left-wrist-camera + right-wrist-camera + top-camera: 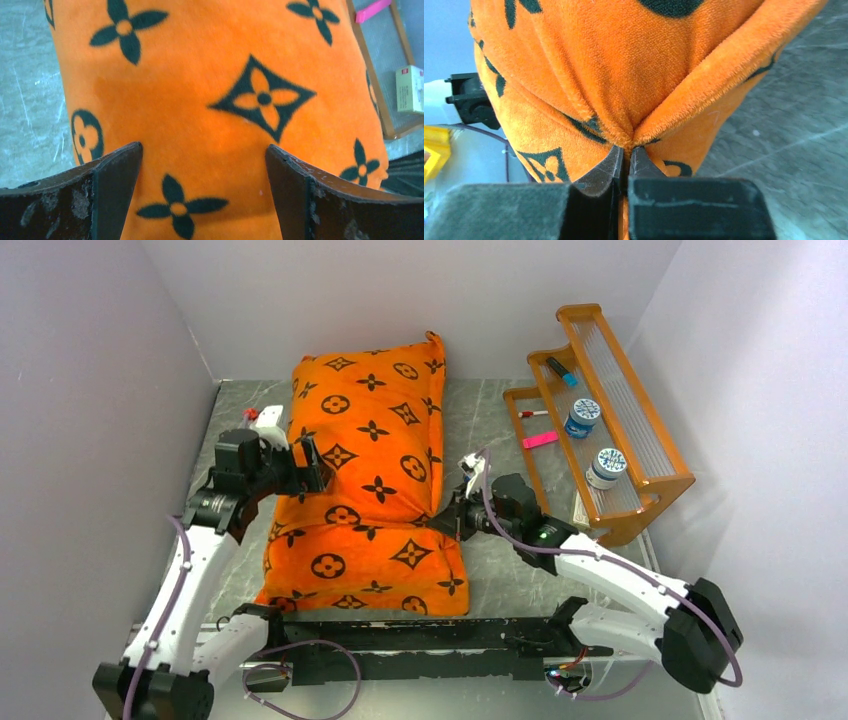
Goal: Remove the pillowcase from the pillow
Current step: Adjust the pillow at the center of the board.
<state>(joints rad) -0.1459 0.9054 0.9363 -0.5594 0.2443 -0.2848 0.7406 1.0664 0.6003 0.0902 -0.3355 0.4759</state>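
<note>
The orange pillowcase (pixel 370 475) with dark brown monogram motifs covers the whole pillow, which lies on the grey table; no white pillow shows. My left gripper (pixel 312 465) is open at the pillowcase's left edge, its fingers spread over the orange fabric (pixel 210 115) in the left wrist view, gripper midpoint (pixel 202 165). My right gripper (pixel 446 519) is shut on a pinched fold of the pillowcase at its right edge; in the right wrist view the fabric (pixel 624 75) bunches into the closed tips (pixel 626 152).
An orange wooden rack (pixel 600 430) stands at the right with two white jars (pixel 582 417), a marker and a pink item. White walls close in left, back and right. A black rail (pixel 420 645) lies along the near table edge.
</note>
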